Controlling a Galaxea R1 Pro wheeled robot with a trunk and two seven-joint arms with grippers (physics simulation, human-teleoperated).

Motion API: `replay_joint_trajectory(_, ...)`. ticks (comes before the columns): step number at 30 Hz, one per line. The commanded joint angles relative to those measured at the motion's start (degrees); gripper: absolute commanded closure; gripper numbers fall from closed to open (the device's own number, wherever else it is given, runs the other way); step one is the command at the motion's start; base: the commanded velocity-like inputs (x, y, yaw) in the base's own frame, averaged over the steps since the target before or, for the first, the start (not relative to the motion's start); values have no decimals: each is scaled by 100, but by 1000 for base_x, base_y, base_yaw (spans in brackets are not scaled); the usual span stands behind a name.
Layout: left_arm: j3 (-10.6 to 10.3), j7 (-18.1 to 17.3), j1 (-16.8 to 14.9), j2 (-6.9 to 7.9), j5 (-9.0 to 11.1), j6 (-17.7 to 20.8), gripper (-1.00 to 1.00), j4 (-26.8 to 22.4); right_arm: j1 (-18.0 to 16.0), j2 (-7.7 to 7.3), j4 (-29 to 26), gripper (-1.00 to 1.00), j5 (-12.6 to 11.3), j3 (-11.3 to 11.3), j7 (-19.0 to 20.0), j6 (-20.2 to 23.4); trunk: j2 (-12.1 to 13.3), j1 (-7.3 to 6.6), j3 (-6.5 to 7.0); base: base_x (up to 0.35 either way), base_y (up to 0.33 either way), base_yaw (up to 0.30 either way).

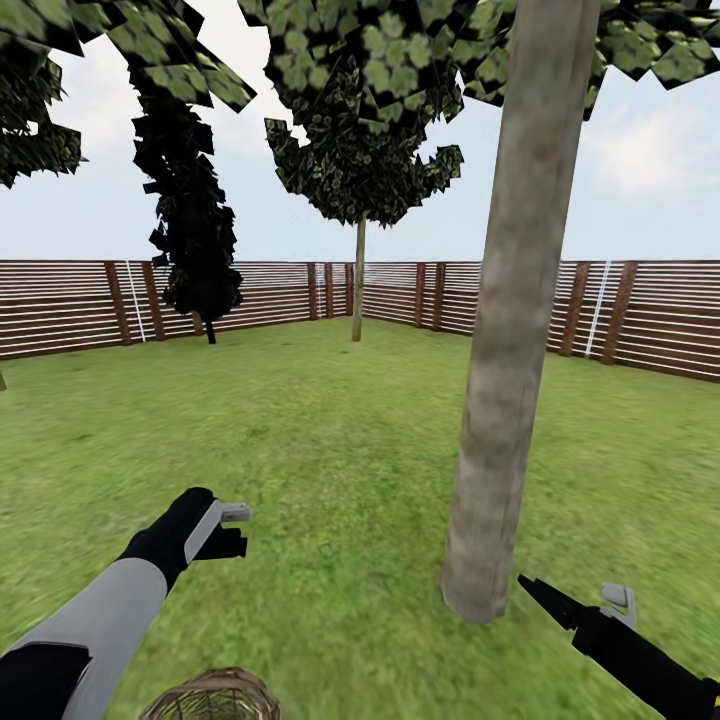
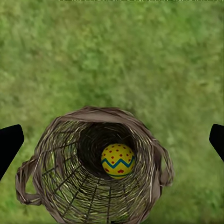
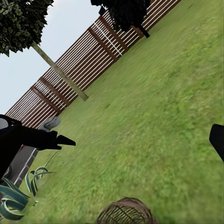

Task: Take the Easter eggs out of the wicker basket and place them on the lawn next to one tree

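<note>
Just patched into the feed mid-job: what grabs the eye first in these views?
The thick grey-brown tree trunk rises from the lawn just ahead, right of centre in the head view, between the two arms. Under the left gripper, whose fingers are spread wide, sits the wicker basket, with one yellow egg with a blue zigzag band visible inside. A slatted brown fence closes the garden behind.

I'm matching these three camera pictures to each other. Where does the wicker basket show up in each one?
Head view: wicker basket at the bottom edge, below the left gripper.
Left wrist view: lower centre, one egg inside.
Right wrist view: bottom edge, on the lawn.
Shared landmark: the basket's woven rim.
</note>
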Motion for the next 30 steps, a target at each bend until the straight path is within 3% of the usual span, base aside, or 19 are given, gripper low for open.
replay_joint_trajectory(1,-45,43,-4,8,61,14,-100,-7,-5,0,1,-100,-23,-4,7,38,-46,23,-26,0,0,0)
replay_joint_trajectory(13,-51,55,57,54,61,-96,-100,2,-6,-25,57,-100,-33,-4,24,33,-527,286,-241,0,0,0)
replay_joint_trajectory(18,-60,42,118,209,54,-636,-100,309,-6,-26,58,-100,-32,-4,23,35,-728,396,-331,0,0,0)
replay_joint_trajectory(26,-63,24,220,266,52,-1715,-100,1285,-6,-26,59,-100,-38,-4,23,31,-1048,572,-474,0,0,0)
replay_joint_trajectory(30,-65,21,335,276,58,-1898,-100,1435,-6,-26,59,-100,-39,-4,23,30,-1209,660,-546,0,0,0)
